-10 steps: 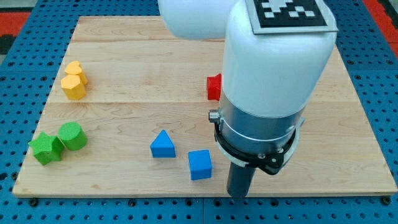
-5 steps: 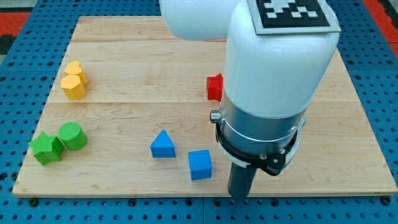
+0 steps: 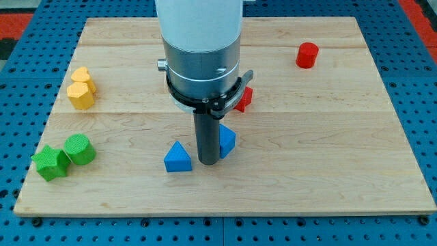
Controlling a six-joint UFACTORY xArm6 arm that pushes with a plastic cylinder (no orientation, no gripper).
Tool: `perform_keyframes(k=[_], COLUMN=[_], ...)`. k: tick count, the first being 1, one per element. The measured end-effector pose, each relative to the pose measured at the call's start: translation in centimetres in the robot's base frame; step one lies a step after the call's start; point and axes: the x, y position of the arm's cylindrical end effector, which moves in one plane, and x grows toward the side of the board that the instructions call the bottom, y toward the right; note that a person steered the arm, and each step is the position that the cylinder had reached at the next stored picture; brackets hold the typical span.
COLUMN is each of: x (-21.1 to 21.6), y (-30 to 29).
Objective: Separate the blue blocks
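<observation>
A blue triangular block lies on the wooden board at the bottom middle. A blue cube sits just right of my rod, partly hidden by it. My tip rests on the board between the two blue blocks, touching or nearly touching the cube's left side, a small gap from the triangle.
A red block is partly hidden behind the arm, and a red cylinder stands at the top right. Two yellow blocks sit at the left. A green star and a green cylinder sit at the bottom left.
The arm has swung from the bottom right to the middle. The blue cube now sits higher and a little further right. The red cylinder has come into view.
</observation>
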Motion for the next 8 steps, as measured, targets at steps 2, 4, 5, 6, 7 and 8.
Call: perform_keyframes(k=[2, 4, 5, 6, 7, 8], x=[0.0, 0.0, 0.0, 0.0, 1.1, 3.8], y=[0.1, 0.8, 1.1, 0.8, 0.6, -1.0])
